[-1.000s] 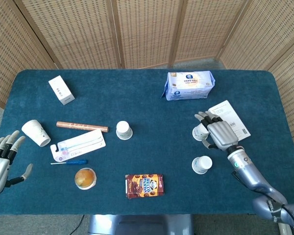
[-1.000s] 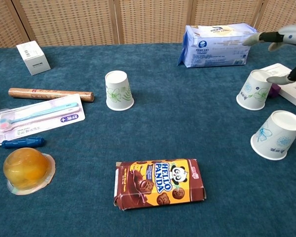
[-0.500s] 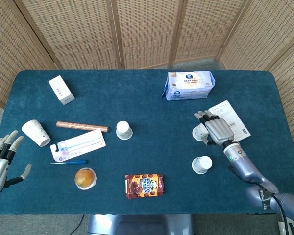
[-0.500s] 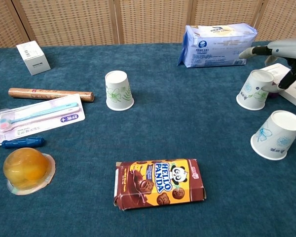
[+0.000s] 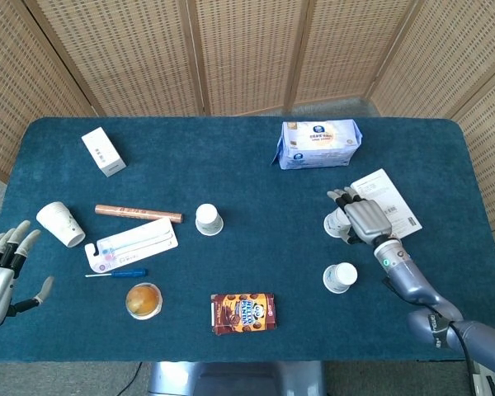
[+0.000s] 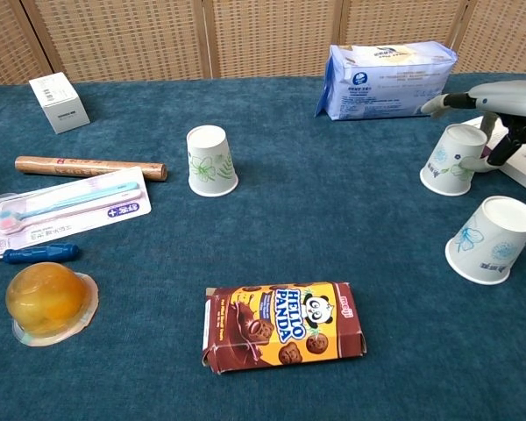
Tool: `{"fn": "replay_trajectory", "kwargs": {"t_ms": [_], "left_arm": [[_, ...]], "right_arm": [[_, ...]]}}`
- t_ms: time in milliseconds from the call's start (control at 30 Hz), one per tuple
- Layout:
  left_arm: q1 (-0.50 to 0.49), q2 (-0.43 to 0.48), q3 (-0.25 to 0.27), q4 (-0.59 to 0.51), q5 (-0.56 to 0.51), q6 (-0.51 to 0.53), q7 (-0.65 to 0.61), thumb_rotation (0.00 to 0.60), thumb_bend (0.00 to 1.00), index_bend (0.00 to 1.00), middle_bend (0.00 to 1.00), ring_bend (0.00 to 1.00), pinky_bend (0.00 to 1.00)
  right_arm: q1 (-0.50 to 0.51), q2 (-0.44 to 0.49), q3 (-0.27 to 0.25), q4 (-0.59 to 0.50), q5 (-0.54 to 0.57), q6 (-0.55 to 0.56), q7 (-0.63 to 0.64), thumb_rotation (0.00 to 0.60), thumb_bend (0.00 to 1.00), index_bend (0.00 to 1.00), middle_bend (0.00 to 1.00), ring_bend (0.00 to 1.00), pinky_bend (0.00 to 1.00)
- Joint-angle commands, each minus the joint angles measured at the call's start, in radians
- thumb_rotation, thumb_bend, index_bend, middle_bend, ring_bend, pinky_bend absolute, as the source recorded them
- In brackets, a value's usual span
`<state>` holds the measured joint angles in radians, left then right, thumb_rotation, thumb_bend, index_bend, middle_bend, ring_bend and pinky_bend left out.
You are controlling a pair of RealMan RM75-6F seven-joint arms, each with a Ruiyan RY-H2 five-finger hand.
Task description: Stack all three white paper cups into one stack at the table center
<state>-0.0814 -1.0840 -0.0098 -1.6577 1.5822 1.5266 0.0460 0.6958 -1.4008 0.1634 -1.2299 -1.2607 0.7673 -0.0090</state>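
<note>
White paper cups sat unstacked on the blue table. At nine o'clock the left hand hung at the edge, fingers spread, holding nothing, near a tipped cup. An upside-down cup waited at the centre. At three o'clock the right hand, which had come lower over the far cup in the last second, held its open fingers and thumb around the cup's upper part; whether it gripped could not be told. A grasp looked imminent. The near cup stood just beside, at four o'clock.
</note>
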Motion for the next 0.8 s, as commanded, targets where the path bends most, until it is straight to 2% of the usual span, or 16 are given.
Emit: {"fn": "replay_trajectory", "kwargs": {"t_ms": [33,533,800], "left_arm": [[0.002,-0.001,0.001,0.002,-0.001,0.002,-0.003,0.286,0.44,0.0,0.0,0.0,0.11],[0.004,-0.011,0.0,0.029,0.002,0.005,-0.029,0.288,0.44,0.0,0.0,0.0,0.11],[0.005,-0.012,0.0,0.036,-0.002,0.004,-0.036,0.286,0.44,0.0,0.0,0.0,0.11]], "right_arm": [[0.006,-0.014,-0.005,0.019,-0.002,-0.006,0.012,0.6,0.39,0.13,0.21,0.01,0.45],[0.006,-0.018,-0.014,0.024,0.015,0.002,-0.006,0.6,0.41,0.32,0.38,0.18,0.58],[0.001,-0.004,-0.016,0.007,0.021,0.012,-0.011,0.6,0.42,0.35,0.41,0.21,0.61]]}}
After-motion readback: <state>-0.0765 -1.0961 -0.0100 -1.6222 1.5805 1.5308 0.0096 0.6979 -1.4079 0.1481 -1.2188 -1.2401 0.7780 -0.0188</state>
